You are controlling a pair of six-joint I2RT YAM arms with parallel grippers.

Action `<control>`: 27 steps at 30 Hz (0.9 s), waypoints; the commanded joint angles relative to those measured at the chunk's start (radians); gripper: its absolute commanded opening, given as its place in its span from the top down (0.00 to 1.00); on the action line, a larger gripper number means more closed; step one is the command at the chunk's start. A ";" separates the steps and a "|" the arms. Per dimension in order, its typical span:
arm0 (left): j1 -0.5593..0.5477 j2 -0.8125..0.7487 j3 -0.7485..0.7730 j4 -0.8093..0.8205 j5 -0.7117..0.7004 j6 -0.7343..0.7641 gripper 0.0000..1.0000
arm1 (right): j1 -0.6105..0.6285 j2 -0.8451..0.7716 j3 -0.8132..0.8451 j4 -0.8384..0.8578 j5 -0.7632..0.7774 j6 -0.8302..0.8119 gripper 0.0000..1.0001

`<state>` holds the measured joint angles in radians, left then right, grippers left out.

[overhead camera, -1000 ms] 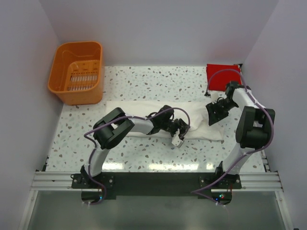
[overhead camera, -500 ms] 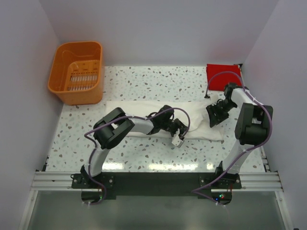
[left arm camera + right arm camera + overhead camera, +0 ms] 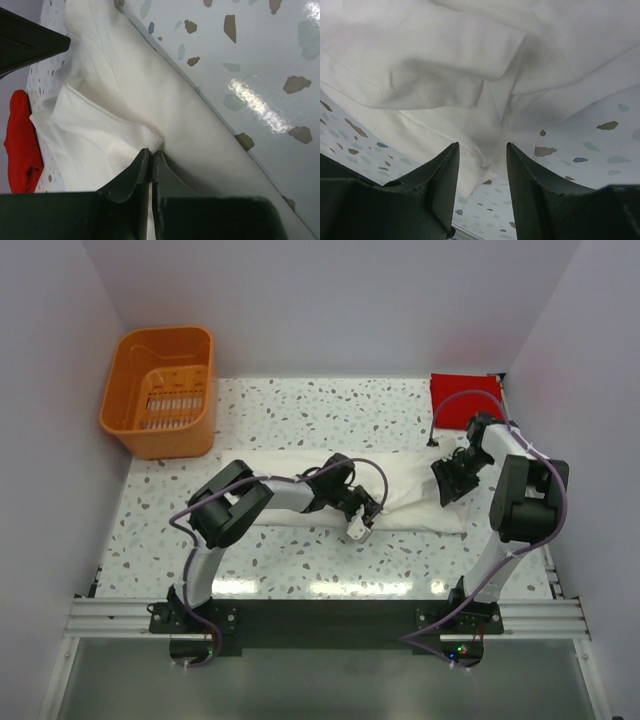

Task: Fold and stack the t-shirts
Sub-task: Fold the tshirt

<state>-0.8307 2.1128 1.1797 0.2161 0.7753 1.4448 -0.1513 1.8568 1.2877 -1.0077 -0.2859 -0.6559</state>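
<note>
Cream t-shirt: long rumpled band, layered folds; left gripper pinched tight on a pucker of it; right gripper half-open over its edge.

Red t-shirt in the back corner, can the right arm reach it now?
Probably yes: the red t-shirt lies just behind the right gripper, nothing between them, though its open jaws sit over the white t-shirt.

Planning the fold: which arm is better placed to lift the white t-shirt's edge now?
Left, probably. The left gripper is shut on a pinch of the white t-shirt; the right gripper stands open over the cloth, gripping nothing.
</note>
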 commanded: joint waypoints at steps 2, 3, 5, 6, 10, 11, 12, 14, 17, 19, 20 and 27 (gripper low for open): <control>0.015 -0.034 0.052 -0.107 0.039 0.097 1.00 | 0.001 -0.028 0.015 -0.009 0.019 -0.011 0.55; 0.016 -0.027 0.057 -0.112 0.032 0.098 1.00 | 0.002 -0.030 0.019 -0.012 0.019 -0.013 0.55; 0.018 -0.020 0.066 -0.119 0.019 0.115 1.00 | -0.001 -0.044 0.033 -0.029 0.007 -0.021 0.55; 0.019 -0.014 0.067 -0.118 0.015 0.117 1.00 | 0.001 -0.053 0.036 -0.032 -0.022 -0.021 0.55; 0.027 -0.001 0.087 -0.133 0.013 0.112 1.00 | -0.001 -0.073 0.056 -0.028 -0.113 0.034 0.53; 0.030 0.001 0.090 -0.135 0.015 0.111 1.00 | 0.001 -0.071 0.058 -0.011 -0.127 0.057 0.53; 0.028 0.003 0.090 -0.135 0.016 0.111 1.00 | 0.001 -0.061 0.061 0.003 -0.134 0.077 0.53; 0.031 0.004 0.090 -0.136 0.018 0.106 1.00 | 0.001 -0.047 0.067 0.035 -0.159 0.136 0.55; 0.031 0.001 0.089 -0.139 0.018 0.104 1.00 | 0.001 -0.013 0.071 0.070 -0.168 0.202 0.59; 0.033 -0.001 0.087 -0.139 0.019 0.100 1.00 | 0.002 0.011 0.073 0.084 -0.162 0.234 0.61; 0.035 -0.001 0.087 -0.139 0.019 0.100 1.00 | 0.002 0.016 0.070 0.104 -0.142 0.243 0.61; 0.038 0.006 0.084 -0.107 0.024 0.083 1.00 | 0.019 0.065 0.059 0.129 -0.104 0.279 0.66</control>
<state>-0.8047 2.1132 1.2388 0.0860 0.7731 1.5299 -0.1459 1.9083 1.3296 -0.9108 -0.4049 -0.4206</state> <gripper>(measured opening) 0.074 0.348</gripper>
